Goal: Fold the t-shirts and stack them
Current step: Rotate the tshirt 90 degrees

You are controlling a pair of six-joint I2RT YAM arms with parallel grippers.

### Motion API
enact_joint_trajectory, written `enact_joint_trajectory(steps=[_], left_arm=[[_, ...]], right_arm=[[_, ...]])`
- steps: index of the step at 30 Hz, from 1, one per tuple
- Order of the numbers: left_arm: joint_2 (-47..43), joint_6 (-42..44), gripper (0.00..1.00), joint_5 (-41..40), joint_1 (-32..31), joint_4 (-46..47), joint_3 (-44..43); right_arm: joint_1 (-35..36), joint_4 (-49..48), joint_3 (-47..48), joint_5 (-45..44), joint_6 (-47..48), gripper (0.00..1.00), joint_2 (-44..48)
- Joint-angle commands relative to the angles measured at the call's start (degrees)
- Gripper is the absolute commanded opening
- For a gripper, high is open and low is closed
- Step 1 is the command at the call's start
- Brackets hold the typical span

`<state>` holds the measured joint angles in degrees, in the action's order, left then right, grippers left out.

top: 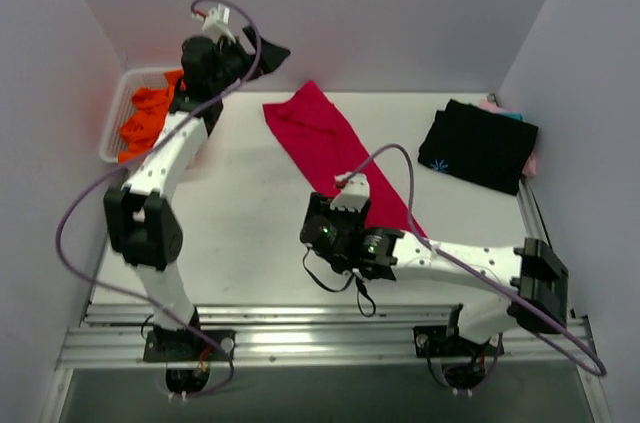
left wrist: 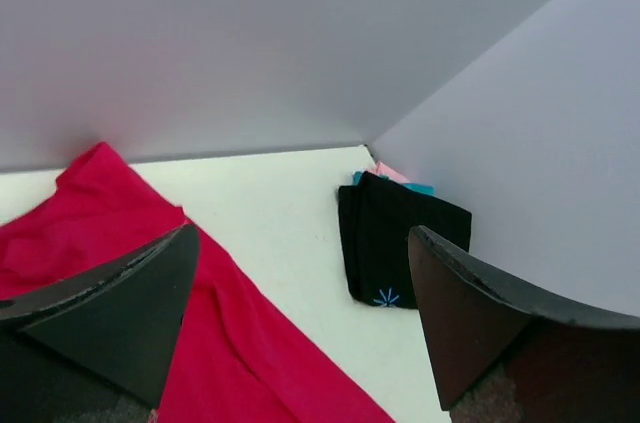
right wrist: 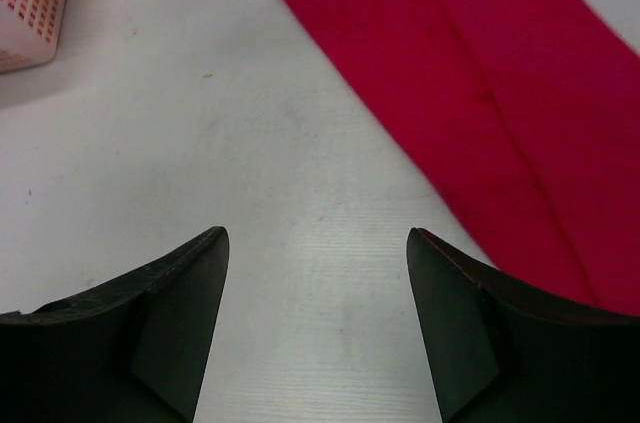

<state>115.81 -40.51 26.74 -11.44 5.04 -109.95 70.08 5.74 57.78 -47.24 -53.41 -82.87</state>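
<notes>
red tee [top: 335,153]: long folded strip, diagonal mid-surface, likely awaiting cross fold
black tee [top: 478,146]: folded, tops stack over pink tee [left wrist: 392,172] and teal tee [left wrist: 424,187], far right corner
left tool [left wrist: 302,231]: spread, empty, raised near strip's far end
right tool [right wrist: 316,233]: spread, empty, beside near end
surface [top: 240,213]: white, basket [top: 112,118] far left
room: plain grey walls [top: 350,3]

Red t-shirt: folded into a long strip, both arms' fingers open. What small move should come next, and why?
Probably move the right fingers onto the near end of the red t-shirt and pinch it, to fold the strip in half. It lies flat; these and the left fingers are open and empty, the right ones over table just beside it.
</notes>
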Motion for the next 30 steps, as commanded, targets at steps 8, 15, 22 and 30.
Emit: enact_joint_trajectory(steps=[8, 15, 22, 30], left_arm=[[-22.73, 0.54, 0.94, -27.69, -22.11, -6.01, 47.0], [-20.63, -7.65, 0.94, -30.34, -33.01, 3.92, 58.62], [-17.82, -10.28, 0.94, -30.7, -38.82, 5.33, 59.15], [-9.13, -12.31, 0.94, -29.73, -41.2, 4.63, 55.73]], right_arm=[[-11.62, 10.61, -4.6, -6.46, 2.34, 0.66, 12.02], [-15.85, 10.96, -9.44, -6.11, 2.52, 0.65, 14.93], [-17.87, 12.54, -11.28, -6.28, 2.17, 0.64, 17.57], [-19.55, 13.6, -12.69, -6.63, 1.99, 0.64, 19.94]])
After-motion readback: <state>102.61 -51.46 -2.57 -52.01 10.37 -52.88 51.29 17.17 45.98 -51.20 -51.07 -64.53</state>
